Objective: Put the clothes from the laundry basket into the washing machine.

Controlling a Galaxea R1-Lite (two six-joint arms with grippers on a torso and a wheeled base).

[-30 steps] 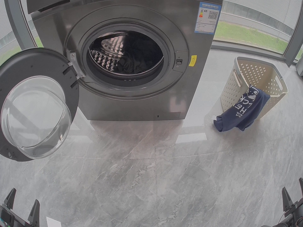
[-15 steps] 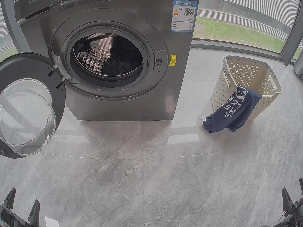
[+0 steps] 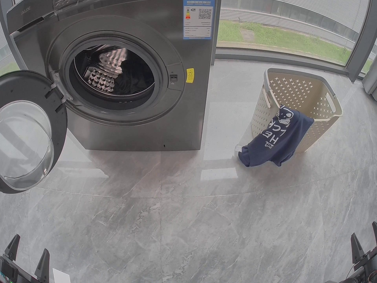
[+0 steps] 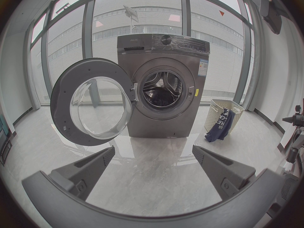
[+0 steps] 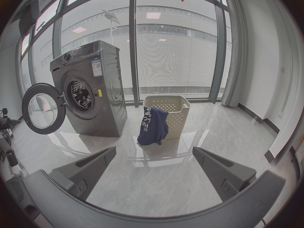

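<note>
A grey washing machine (image 3: pixel 184 99) stands at the back left with its round door (image 3: pixel 27 130) swung open to the left. Dark clothes (image 3: pixel 131 77) lie inside the drum. To its right a cream laundry basket (image 3: pixel 275 87) stands on the floor. A navy T-shirt (image 3: pixel 277 140) with white print hangs over the basket's front rim down to the floor. My left gripper (image 3: pixel 27 254) sits open at the bottom left, far from both. At the bottom right my right gripper (image 3: pixel 365 240) is open too. Both hold nothing; the wrist views show the left gripper (image 4: pixel 153 152) and right gripper (image 5: pixel 154 152) empty.
Grey marble floor (image 3: pixel 196 225) stretches free between me and the machine. Tall windows (image 3: pixel 290 16) and a sill run behind the basket. A curtain (image 5: pixel 234 57) hangs at the far right. The open door juts into the floor space on the left.
The whole head view has shifted: the machine and the basket now appear further left, so the camera moved sideways to the right. The grippers stay where they were, and the shirt hangs as before.
</note>
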